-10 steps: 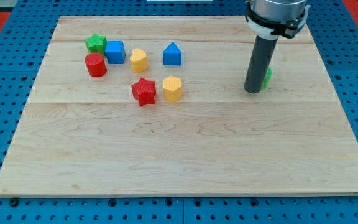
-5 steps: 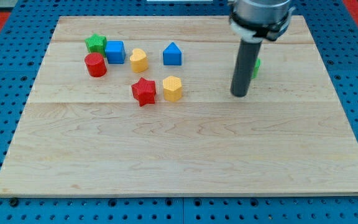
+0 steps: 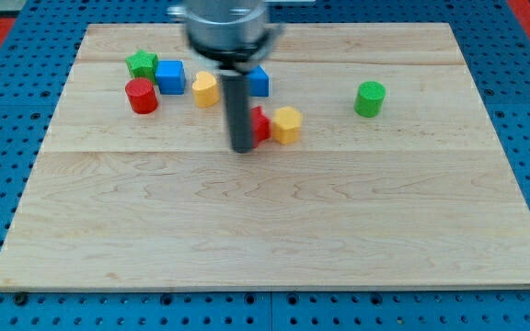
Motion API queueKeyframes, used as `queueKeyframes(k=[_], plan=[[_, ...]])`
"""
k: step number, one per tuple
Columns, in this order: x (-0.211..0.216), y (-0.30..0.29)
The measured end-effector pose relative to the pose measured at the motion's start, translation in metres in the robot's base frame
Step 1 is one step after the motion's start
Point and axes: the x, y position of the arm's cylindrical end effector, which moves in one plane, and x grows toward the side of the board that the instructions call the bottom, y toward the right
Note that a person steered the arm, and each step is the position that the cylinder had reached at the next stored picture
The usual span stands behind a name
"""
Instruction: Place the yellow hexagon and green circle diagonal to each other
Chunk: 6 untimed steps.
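Note:
The yellow hexagon (image 3: 287, 124) lies near the board's middle, touching a red star (image 3: 259, 125) on its left. The green circle (image 3: 370, 98) stands alone to the right, slightly higher in the view. My rod comes down from the view's top, blurred by motion. My tip (image 3: 243, 147) is moving just left of the red star and partly hides it.
At the upper left lie a green star (image 3: 141, 64), a blue cube (image 3: 170, 76), a red cylinder (image 3: 141, 96) and a yellow heart (image 3: 204, 89). A blue house-shaped block (image 3: 259, 81) sits behind the rod. The wooden board (image 3: 274, 230) lies on a blue pegboard.
My tip swept left from beside the green circle to the red star's left side. The red star and yellow hexagon now sit farther right. The green circle is uncovered.

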Motion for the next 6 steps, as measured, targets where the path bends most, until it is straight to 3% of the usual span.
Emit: queueKeyframes(k=[1, 3, 4, 6], plan=[[0.03, 0.019], [-0.033, 0.044], [-0.003, 0.026], [0.002, -0.12]])
